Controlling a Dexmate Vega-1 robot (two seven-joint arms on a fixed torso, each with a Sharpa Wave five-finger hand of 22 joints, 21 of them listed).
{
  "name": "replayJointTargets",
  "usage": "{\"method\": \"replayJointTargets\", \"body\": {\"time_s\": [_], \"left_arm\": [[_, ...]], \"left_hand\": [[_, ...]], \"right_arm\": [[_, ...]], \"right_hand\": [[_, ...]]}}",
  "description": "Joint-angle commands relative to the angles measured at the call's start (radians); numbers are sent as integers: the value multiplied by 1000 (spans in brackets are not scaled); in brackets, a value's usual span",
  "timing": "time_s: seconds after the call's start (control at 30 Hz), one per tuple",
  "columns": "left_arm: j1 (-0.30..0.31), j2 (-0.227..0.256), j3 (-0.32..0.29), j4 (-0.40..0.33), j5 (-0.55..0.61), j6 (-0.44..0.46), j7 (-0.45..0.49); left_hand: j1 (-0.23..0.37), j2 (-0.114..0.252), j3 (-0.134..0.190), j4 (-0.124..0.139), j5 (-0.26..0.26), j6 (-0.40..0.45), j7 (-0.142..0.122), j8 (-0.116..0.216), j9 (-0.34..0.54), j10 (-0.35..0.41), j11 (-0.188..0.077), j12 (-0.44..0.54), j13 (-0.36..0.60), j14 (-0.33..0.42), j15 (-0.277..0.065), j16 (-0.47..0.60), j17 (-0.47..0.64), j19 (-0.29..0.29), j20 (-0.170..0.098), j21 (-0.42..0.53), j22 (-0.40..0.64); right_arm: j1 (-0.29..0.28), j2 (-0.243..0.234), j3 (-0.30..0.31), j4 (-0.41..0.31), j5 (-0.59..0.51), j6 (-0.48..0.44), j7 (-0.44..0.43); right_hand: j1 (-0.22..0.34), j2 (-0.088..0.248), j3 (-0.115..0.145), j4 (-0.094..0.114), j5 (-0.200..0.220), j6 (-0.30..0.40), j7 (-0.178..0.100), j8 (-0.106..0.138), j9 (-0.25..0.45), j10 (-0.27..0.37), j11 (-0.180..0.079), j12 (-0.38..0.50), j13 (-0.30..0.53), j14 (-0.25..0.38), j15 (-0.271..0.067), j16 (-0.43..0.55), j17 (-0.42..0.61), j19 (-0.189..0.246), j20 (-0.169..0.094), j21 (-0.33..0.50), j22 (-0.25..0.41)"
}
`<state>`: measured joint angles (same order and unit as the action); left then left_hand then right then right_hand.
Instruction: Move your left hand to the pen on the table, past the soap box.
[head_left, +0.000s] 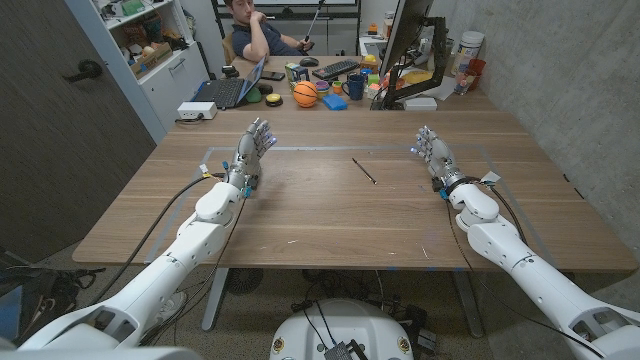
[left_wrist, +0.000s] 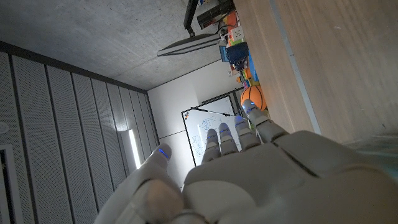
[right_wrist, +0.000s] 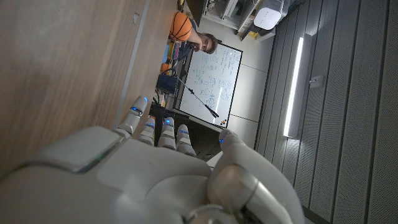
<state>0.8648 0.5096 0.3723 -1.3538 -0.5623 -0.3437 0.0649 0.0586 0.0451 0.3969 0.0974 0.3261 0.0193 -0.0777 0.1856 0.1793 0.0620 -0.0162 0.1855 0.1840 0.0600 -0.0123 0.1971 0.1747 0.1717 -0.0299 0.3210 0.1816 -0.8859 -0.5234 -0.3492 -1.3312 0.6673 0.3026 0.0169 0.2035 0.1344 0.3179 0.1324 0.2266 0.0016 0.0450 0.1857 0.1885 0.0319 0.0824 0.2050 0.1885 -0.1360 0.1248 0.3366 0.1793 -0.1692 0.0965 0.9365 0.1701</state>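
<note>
Well apart, thin pen (head_left: 364, 170), left hand (head_left: 253, 145)

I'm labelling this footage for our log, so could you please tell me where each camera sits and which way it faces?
Head view: fixed on the robot's head, looking down over the table and pen; left hand and right hand, both open.
Left wrist view: along the left hand's back toward the far clutter.
Right wrist view: along the right hand's back toward the whiteboard.
Shared: the basketball shows in all three.
</note>
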Motion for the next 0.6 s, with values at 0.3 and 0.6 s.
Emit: {"method": "replayJointTargets", "body": {"time_s": [0.3, 0.6], "left_arm": [[-78, -31, 43, 28, 261, -112, 154], [-119, -42, 58, 39, 421, -149, 269]], "left_hand": [[30, -36, -11, -34, 17, -27, -104, -2, 5, -38, -26, -6, 5, -15, -16, -3, 2, 4, 50, -21, 3], [33, -37, -13, -39, 20, -44, -102, -3, 6, -56, -34, -6, 4, -26, -19, -5, 2, 2, 21, -30, 3]], "right_arm": [[-11, 3, 10, 24, 14, 23, 18], [-12, 5, 10, 29, 15, 25, 19]], "right_hand": [[6, -3, 7, 2, 4, 4, 8, 5, 4, 1, 9, 1, 5, -5, -9, -2, 2, -82, 5, -6, 5], [6, -3, 6, 2, 4, 3, 10, 5, 4, 1, 8, 0, 5, -4, -8, -4, 2, -81, 5, -10, 5]]}}
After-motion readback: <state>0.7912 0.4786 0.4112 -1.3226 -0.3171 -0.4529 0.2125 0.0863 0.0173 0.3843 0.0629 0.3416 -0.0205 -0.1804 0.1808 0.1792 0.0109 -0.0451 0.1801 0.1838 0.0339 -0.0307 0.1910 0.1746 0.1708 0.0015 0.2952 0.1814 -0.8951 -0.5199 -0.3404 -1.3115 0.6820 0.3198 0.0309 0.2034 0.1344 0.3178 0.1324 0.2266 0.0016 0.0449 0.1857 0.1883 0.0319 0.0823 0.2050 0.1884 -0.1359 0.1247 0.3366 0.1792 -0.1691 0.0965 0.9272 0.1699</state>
